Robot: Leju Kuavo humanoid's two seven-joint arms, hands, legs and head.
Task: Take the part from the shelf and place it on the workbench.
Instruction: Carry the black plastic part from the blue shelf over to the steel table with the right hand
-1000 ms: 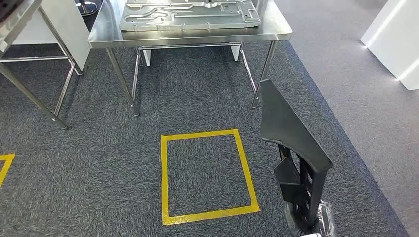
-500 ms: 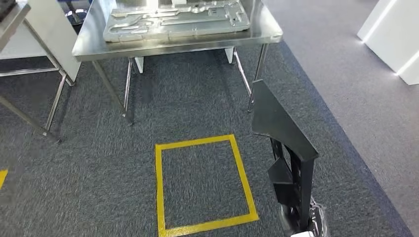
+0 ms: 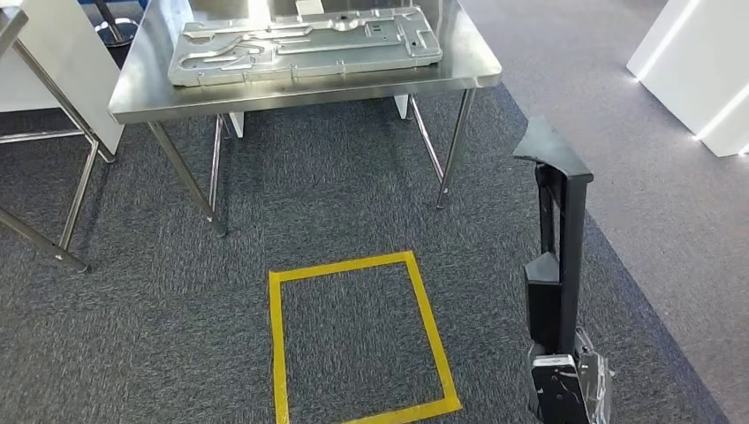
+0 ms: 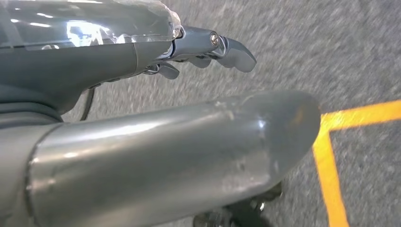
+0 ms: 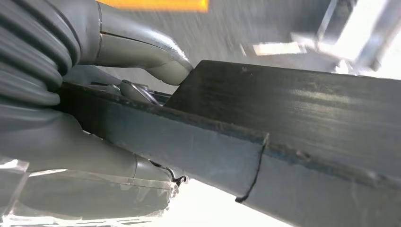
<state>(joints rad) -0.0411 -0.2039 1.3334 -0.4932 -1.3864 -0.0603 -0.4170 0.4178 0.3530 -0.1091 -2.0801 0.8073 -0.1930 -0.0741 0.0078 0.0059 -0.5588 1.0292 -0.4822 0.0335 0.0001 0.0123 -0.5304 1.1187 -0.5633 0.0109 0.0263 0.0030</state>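
Closer now, the workbench (image 3: 309,84) has slid nearer, while the right hand (image 3: 565,389) grips the black part (image 3: 556,256) upright at near right, unplaced; left hand (image 4: 208,47) fingers apart, empty.

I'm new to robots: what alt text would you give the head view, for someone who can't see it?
The robot's right hand holds a long black part upright at lower right, above grey carpet. Ahead stands a steel workbench bearing a flat silver metal panel, with a yellow tape rectangle marked on the floor before it.
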